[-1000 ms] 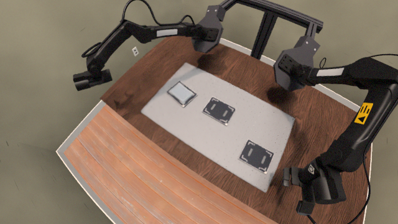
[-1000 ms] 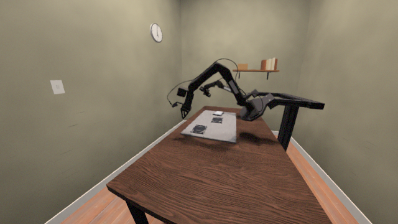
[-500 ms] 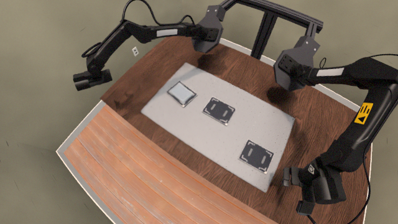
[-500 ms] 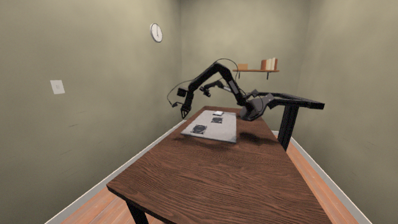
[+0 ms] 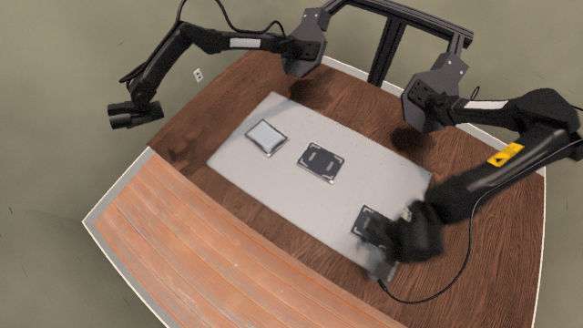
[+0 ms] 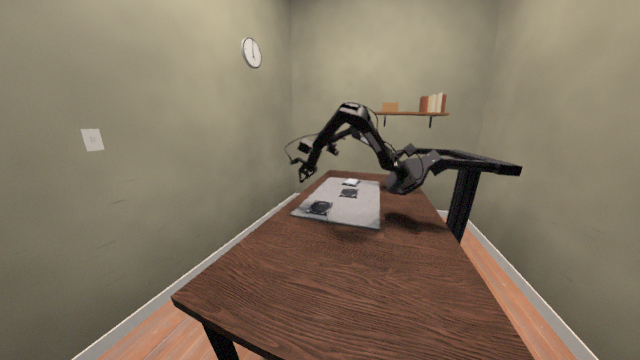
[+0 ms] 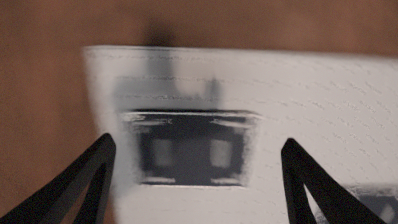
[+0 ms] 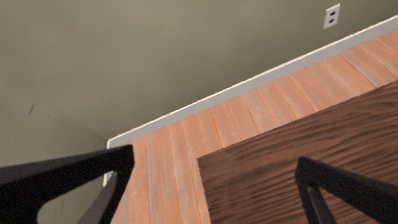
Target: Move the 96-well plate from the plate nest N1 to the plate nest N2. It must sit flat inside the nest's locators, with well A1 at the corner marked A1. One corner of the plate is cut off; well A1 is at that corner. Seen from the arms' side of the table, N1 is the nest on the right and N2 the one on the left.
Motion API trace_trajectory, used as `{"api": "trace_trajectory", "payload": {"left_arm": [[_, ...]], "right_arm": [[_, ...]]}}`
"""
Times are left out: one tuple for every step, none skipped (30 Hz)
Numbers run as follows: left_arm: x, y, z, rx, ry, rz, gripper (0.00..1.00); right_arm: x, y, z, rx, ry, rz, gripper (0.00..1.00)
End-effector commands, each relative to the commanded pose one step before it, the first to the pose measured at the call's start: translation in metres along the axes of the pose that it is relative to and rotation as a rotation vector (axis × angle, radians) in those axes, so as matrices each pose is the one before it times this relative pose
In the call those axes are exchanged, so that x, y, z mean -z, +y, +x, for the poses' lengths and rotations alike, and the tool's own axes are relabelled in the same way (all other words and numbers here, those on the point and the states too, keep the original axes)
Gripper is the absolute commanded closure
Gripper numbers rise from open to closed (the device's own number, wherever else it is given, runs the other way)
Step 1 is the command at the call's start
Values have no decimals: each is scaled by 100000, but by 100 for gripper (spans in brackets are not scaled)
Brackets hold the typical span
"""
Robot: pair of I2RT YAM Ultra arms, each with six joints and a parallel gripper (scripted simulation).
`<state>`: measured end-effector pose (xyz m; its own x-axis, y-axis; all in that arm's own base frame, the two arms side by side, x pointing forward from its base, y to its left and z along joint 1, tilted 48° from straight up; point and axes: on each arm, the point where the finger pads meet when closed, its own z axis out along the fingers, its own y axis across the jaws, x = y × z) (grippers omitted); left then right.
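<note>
Take the middle nest [image 5: 321, 162] [image 6: 349, 193] [image 7: 383, 203] as the landmark. The plate [image 5: 266, 137] [image 6: 351, 182] lies in the nest just beside it, on the right arm's side, far from both sets of jaws. On the landmark's other side is the end nest [image 5: 361, 220] [image 6: 320, 207] [image 7: 192, 150], with no plate in it. Over that one hangs the left gripper [image 5: 377, 251] [image 6: 305, 175] [image 7: 198, 142], its jaws wide and nothing between them (the wrist is rather a blur from where I stand). The right gripper [image 5: 120, 115] [image 6: 332, 148] [image 8: 213, 160] is wide too, holding nothing; it hangs past the landmark and the plate, out beyond the table's edge. All three nests stand on the pale board [image 5: 291, 200] [image 6: 357, 212] [image 7: 320, 100]. I can't make out the plate's cut corner.
</note>
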<state>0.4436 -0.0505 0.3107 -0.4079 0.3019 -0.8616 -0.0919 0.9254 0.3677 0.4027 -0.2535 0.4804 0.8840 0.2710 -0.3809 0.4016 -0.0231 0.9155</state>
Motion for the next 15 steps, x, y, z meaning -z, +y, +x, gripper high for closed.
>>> {"api": "trace_trajectory", "payload": {"left_arm": [[-708,-2351,-1441,-4088,-9578,-1593,0],[431,-2048,-77,-2282,-2197,2667,0],[514,-2183,-60,-2418,-2259,2888,0],[584,-2324,105,-2651,-1712,3405,0],[570,-2212,264,-2647,-941,3577,0],[547,-1992,155,-2400,-1185,3079,0],[552,-1847,29,-2207,-1574,2651,0],[587,-1817,-36,-2159,-1824,2501,0],[638,-1836,-73,-2177,-1999,2482,0],[688,-1846,-100,-2188,-2130,2473,0],[732,-1850,-101,-2209,-2147,2514,0],[654,-1575,-94,-1894,-1851,2163,0],[679,-1565,-93,-1902,-1845,2183,0],[712,-1572,-91,-1937,-1854,2233,0],[723,-1569,-42,-2000,-1663,2369,0]], "right_arm": [[1419,1980,-1729,-3558,458,-9436,0],[35,-685,491,2807,659,10,0],[350,438,-391,-389,173,-1803,0],[309,111,-200,421,342,-1158,0],[267,-112,-89,727,401,-543,0],[228,-165,-5,957,422,-521,0],[210,-172,46,1105,427,-638,0],[216,-155,64,1229,461,-794,0],[237,-125,57,1272,477,-958,0],[260,-105,42,1263,471,-1075,0],[281,-98,41,1328,500,-1158,0],[232,-234,169,1630,575,-832,0],[249,-243,182,1721,617,-874,0],[271,-256,188,1744,635,-896,0],[280,-326,235,1847,715,-743,0]]}}
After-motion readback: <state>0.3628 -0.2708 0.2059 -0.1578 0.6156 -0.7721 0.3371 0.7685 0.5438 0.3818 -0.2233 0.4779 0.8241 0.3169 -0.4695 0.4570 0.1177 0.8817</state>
